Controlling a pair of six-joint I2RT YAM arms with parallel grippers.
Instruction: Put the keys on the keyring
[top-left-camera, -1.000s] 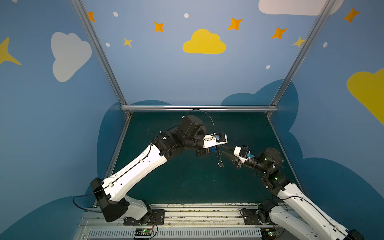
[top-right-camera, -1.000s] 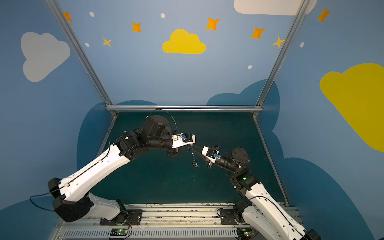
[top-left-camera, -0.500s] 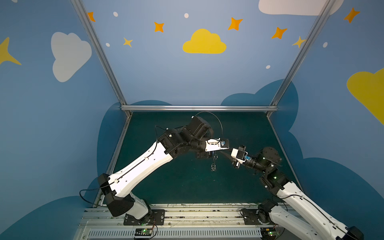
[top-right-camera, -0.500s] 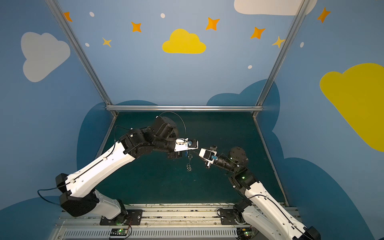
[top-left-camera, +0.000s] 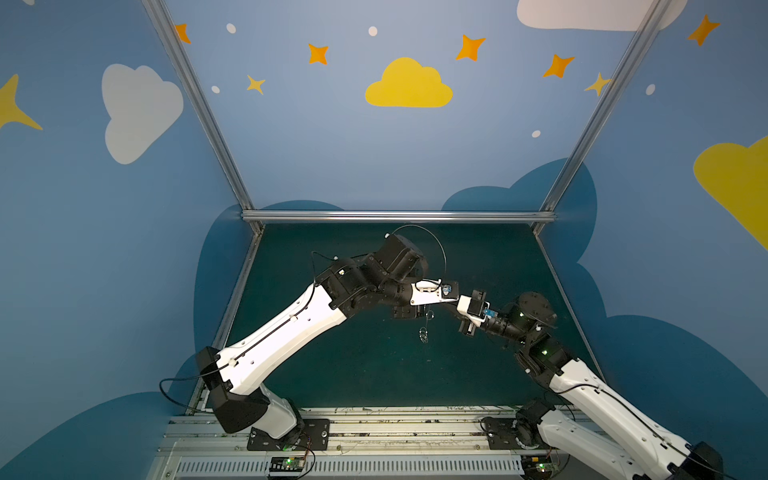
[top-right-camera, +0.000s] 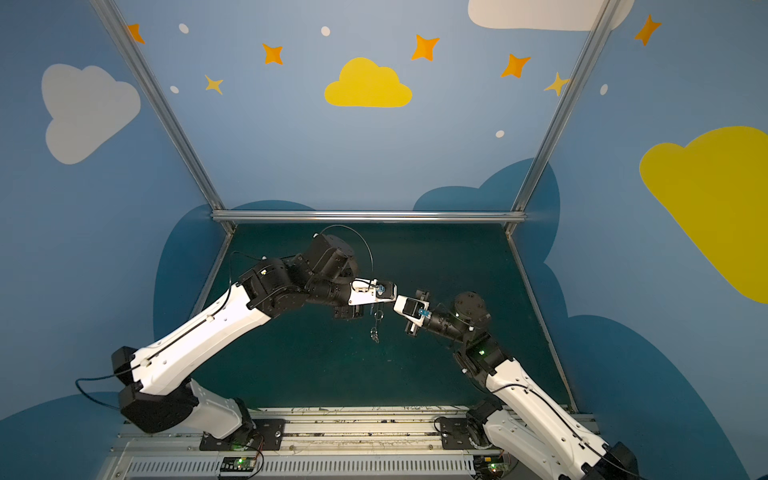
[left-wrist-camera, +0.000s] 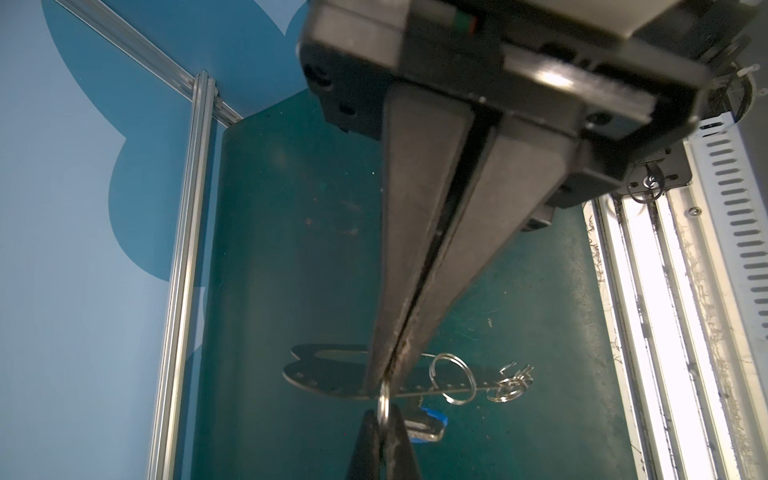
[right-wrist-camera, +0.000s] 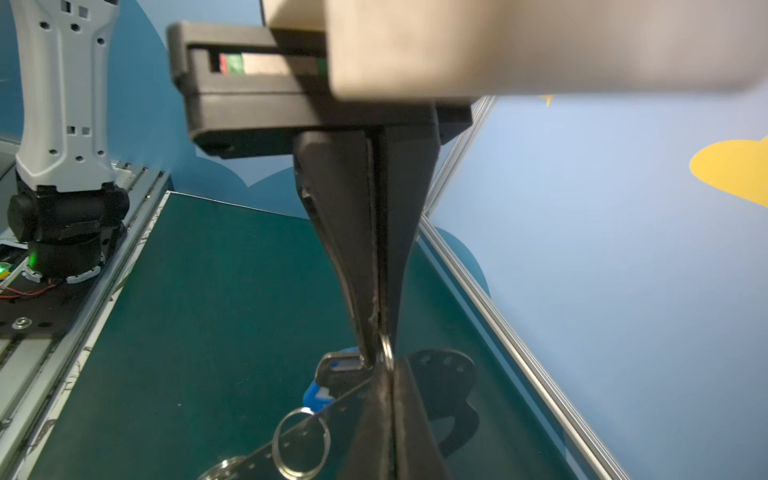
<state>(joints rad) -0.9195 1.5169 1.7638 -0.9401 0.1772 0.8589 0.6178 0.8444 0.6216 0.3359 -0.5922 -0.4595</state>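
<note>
Left jaws were clamped shut on the keyring (left-wrist-camera: 307, 374), which was held up off the surface (left-wrist-camera: 291, 249), likely so the rings (left-wrist-camera: 510, 384) could dangle free and be reached. The key (left-wrist-camera: 424, 428) was spotted just beside one ring (left-wrist-camera: 384, 399), though whether it was actually threaded couldn't be told. That same ring was pinched by the right jaws, shut tight, presumably to be steadied for threading.
</note>
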